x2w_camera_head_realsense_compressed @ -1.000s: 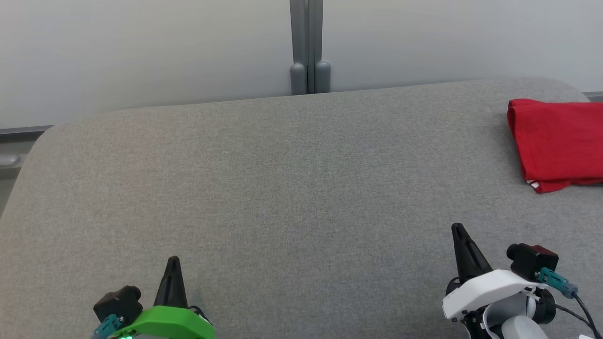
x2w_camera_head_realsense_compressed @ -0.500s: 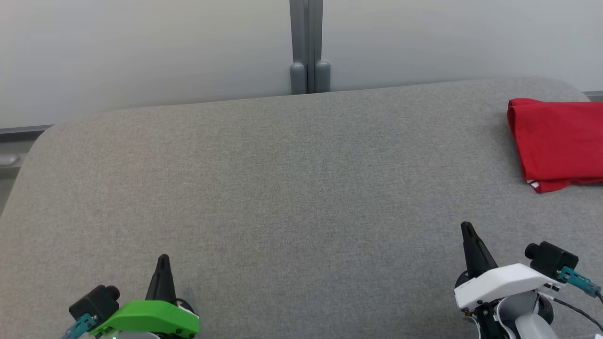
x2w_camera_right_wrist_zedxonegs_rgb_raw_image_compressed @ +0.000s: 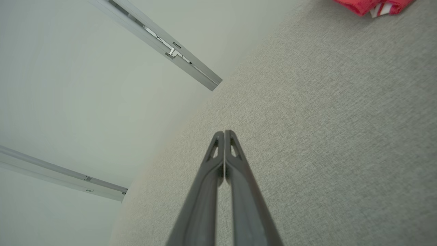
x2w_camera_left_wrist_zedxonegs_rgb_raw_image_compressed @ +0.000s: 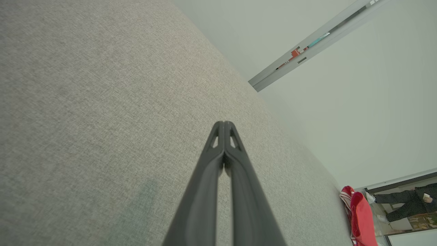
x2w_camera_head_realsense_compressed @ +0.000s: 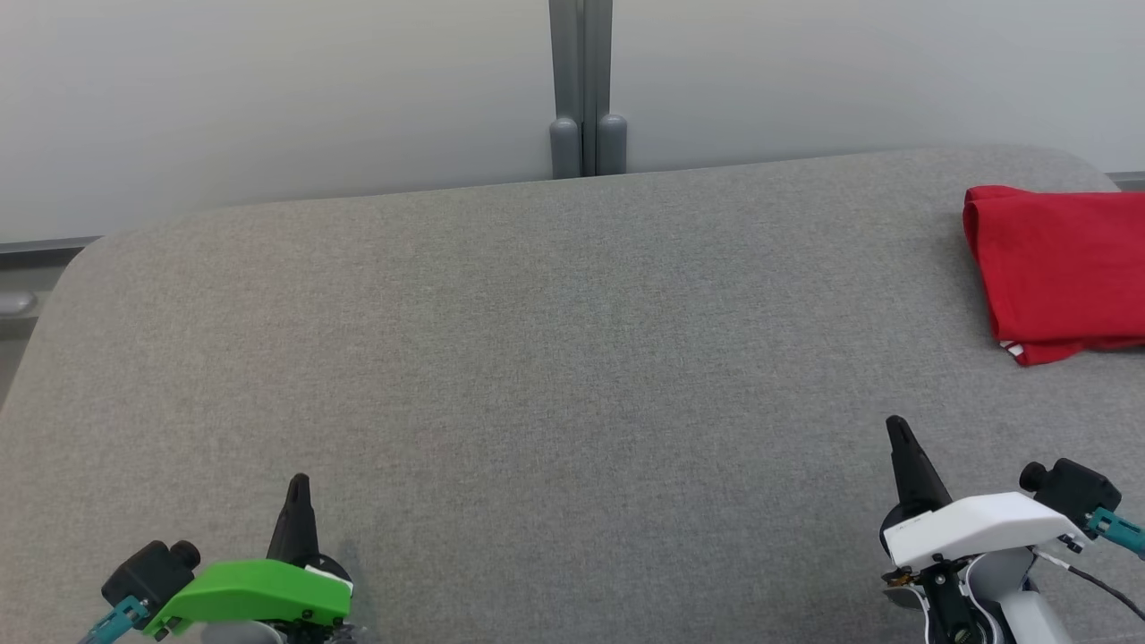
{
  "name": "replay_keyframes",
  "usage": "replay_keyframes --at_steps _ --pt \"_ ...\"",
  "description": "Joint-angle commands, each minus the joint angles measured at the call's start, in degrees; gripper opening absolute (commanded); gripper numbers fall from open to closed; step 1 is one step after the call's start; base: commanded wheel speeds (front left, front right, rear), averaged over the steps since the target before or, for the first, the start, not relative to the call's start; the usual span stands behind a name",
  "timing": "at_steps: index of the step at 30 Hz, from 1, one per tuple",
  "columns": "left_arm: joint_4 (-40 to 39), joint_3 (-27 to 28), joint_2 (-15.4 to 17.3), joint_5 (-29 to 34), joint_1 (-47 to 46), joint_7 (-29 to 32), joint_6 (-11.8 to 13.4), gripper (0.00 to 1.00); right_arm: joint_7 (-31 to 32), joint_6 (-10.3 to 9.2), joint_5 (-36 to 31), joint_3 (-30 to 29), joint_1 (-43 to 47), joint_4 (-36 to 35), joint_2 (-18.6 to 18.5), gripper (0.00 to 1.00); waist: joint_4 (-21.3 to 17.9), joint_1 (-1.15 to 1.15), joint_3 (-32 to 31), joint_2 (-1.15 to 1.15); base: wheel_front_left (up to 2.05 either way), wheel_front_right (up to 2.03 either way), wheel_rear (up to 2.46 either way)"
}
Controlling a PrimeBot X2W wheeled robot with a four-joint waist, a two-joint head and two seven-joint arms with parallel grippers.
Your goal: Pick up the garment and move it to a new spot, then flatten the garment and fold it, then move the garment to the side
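While the head view takes in one grey table (x2w_camera_head_realsense_compressed: 555, 358), one folded red garment (x2w_camera_head_realsense_compressed: 1060, 268) lies at its far right corner, cut off by the frame, well apart from the left end effector (x2w_camera_head_realsense_compressed: 298, 487) and right end effector (x2w_camera_head_realsense_compressed: 897, 429), both pinched together and empty. Left wrist view: labels on the wall rail (x2w_camera_left_wrist_zedxonegs_rgb_raw_image_compressed: 307, 48) are unreadably small; one person (x2w_camera_left_wrist_zedxonegs_rgb_raw_image_compressed: 406, 201) is cropped. Right wrist view: the garment is mostly cropped.

Bright even light, faint soft shadows, sharp focus, wide-angle wrist distortion
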Motion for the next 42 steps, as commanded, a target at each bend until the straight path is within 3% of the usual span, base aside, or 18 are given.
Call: replay_keyframes --at_steps 1,42 --pt "-0.90 0.74 0.21 -1.83 -1.93 0.49 -0.48 0.00 0.40 -0.02 1.95 -0.41 -1.46 -1.01 -0.34 0.00 0.00 0.00 0.01 0.00 0.00 0.00 0.00" --pt "-2.06 6.19 0.25 -23.20 -3.63 6.93 -4.40 0.00 5.99 -0.04 25.89 -3.83 -2.20 -1.83 -0.40 0.00 -0.11 0.00 0.26 0.00 0.00 0.00 0.00"
